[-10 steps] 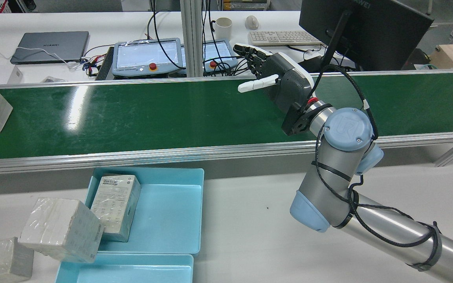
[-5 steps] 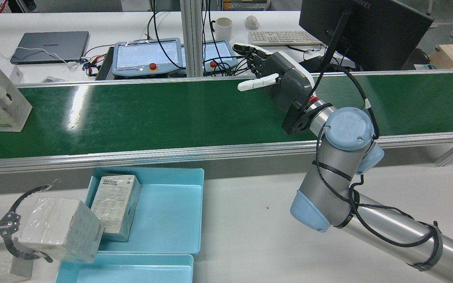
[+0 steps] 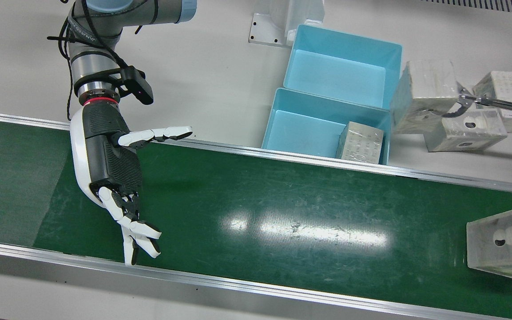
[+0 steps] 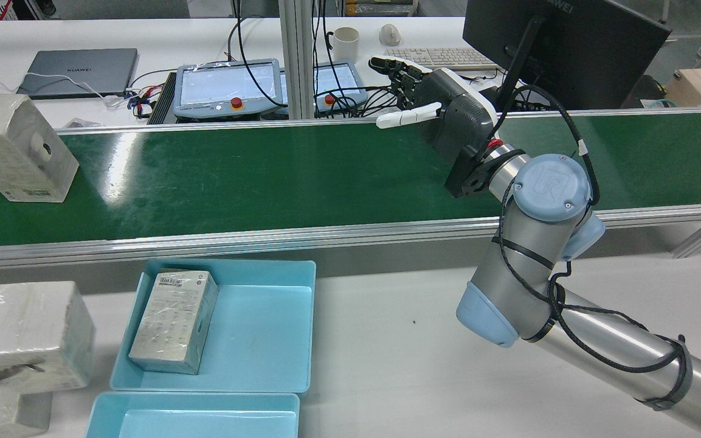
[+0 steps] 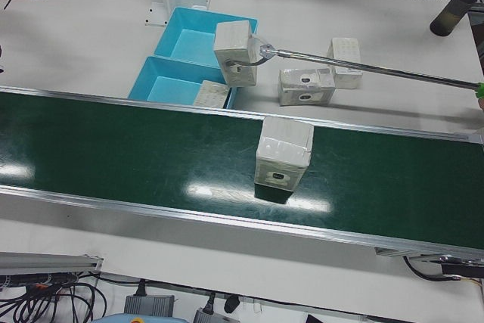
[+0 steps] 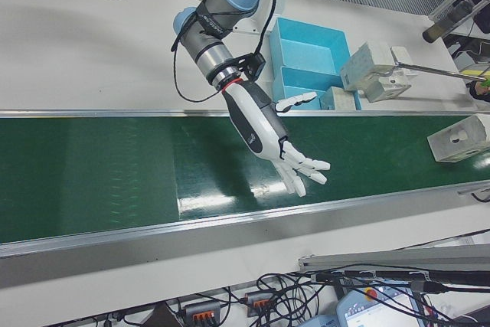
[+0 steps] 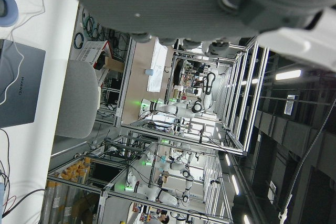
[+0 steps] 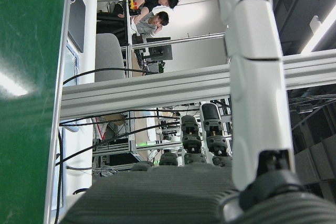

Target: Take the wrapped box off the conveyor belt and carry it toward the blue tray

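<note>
The wrapped box [image 4: 17, 148] has ridden further along the conveyor belt [image 4: 265, 176] from its left end, and my right hand [image 4: 441, 115] has lifted slightly over the far edge. My fingers [image 3: 133, 231] are spread, empty; I judge the grasp comes soon.

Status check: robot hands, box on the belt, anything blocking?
Right robot hand open above belt, empty. Left robot hand: state unclear. Wrapped box on conveyor belt, far from right hand. Path clear.

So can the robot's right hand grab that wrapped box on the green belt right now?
Probably not yet. The right hand hangs open over the conveyor belt, but the wrapped box sits far along it, with only bare belt between them.
</note>
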Controlling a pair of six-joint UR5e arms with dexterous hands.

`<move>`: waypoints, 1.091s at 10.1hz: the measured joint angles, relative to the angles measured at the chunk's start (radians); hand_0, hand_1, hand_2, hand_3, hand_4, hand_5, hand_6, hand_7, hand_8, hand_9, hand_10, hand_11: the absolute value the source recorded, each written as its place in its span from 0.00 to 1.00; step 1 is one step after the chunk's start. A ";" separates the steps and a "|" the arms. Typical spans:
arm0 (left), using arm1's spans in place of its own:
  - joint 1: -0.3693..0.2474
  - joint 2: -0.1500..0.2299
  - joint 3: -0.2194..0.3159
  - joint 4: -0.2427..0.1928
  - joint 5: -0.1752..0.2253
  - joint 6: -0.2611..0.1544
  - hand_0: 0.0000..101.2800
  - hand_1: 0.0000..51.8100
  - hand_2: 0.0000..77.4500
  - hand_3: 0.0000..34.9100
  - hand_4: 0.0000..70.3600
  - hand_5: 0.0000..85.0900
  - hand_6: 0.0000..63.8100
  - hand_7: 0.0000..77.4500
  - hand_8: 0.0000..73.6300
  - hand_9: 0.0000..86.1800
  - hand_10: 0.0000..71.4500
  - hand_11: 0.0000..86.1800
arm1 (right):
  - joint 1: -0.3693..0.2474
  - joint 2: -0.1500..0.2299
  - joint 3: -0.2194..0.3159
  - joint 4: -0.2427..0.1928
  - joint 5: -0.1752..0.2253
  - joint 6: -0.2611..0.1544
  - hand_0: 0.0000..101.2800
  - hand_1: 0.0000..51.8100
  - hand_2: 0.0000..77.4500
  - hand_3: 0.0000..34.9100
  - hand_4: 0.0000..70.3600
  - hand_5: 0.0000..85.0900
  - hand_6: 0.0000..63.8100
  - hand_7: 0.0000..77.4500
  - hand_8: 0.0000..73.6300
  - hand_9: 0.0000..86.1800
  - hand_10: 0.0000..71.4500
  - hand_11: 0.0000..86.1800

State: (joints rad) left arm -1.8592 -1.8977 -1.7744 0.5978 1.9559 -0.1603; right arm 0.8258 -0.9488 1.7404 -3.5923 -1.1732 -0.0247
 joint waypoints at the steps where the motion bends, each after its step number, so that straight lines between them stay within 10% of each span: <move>1: 0.000 0.000 0.000 0.000 0.000 0.000 0.00 0.00 0.01 0.00 0.00 0.01 0.01 0.01 0.01 0.01 0.01 0.01 | 0.005 0.000 0.001 -0.001 -0.002 0.000 0.51 0.35 0.11 0.00 0.19 0.23 0.09 0.10 0.01 0.02 0.00 0.01; 11: 0.000 0.000 0.000 0.000 0.000 0.000 0.00 0.00 0.01 0.00 0.00 0.01 0.01 0.01 0.01 0.01 0.01 0.01 | -0.004 -0.002 -0.003 -0.001 0.003 -0.015 0.51 0.35 0.09 0.00 0.13 0.19 0.08 0.07 0.01 0.02 0.00 0.01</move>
State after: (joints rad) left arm -1.8591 -1.8977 -1.7745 0.5978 1.9559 -0.1603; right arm 0.8218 -0.9513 1.7372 -3.5933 -1.1701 -0.0399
